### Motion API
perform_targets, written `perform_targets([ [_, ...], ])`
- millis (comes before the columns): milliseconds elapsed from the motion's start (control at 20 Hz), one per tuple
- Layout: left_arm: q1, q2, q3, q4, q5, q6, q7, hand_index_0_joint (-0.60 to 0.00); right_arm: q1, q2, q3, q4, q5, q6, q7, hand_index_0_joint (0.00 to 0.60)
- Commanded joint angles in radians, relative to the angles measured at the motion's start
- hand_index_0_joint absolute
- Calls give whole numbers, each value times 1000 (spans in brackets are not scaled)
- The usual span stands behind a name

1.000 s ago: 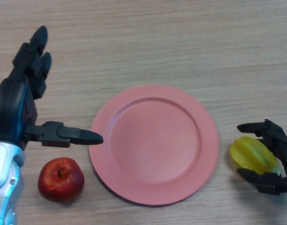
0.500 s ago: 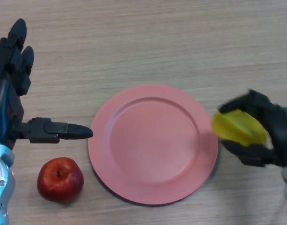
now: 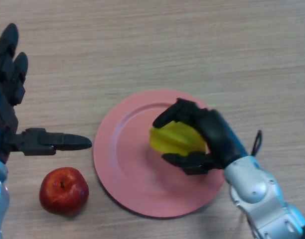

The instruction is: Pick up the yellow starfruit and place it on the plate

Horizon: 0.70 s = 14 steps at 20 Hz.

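Observation:
The yellow starfruit (image 3: 175, 140) is in my right hand (image 3: 212, 134), whose fingers and thumb curl round it. The hand holds the fruit over the middle of the pink plate (image 3: 122, 159); I cannot tell whether the fruit touches the plate. My left hand (image 3: 8, 99) is open at the far left, its fingers straight and its thumb pointing toward the plate's left rim.
A red apple (image 3: 64, 190) lies on the wooden table (image 3: 192, 45) at the lower left, just off the plate's rim and below my left thumb.
My right hand has carried the starfruit left from the table's right side to above the plate's middle. My left hand has drawn slightly left.

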Motion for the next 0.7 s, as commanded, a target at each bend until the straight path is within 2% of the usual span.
perform_targets([
  [50,-35,60,81,-77,-20,-117,-2,0,-37,-1,1,-52,78,-90,-45,600],
  [100,-33,59,81,-88,-27,-108,2,0,-35,-1,10,-53,82,-63,-27,600],
  [150,-32,58,80,-92,-29,-104,4,0,-36,-1,12,-54,80,-57,-16,552],
  [200,-32,57,79,-94,-32,-99,4,0,-36,-1,11,-57,84,-48,-8,402],
  [250,-32,57,77,-97,-35,-91,4,0,-37,-1,11,-61,86,-38,1,301],
  [300,-32,55,69,-101,-38,-76,5,0,-41,-1,7,-65,87,-26,19,152],
  [350,-32,51,58,-104,-37,-63,3,0,-50,-1,-2,-64,80,-34,35,52],
  [400,-29,43,47,-105,-40,-55,0,0,-53,-1,-25,-68,71,-54,44,0],
  [550,-15,33,37,-107,-41,-57,-9,0,-32,-1,-97,-140,88,-53,63,0],
  [700,-14,32,34,-106,-45,-48,-12,0,10,-1,-229,-281,104,-32,152,0],
])
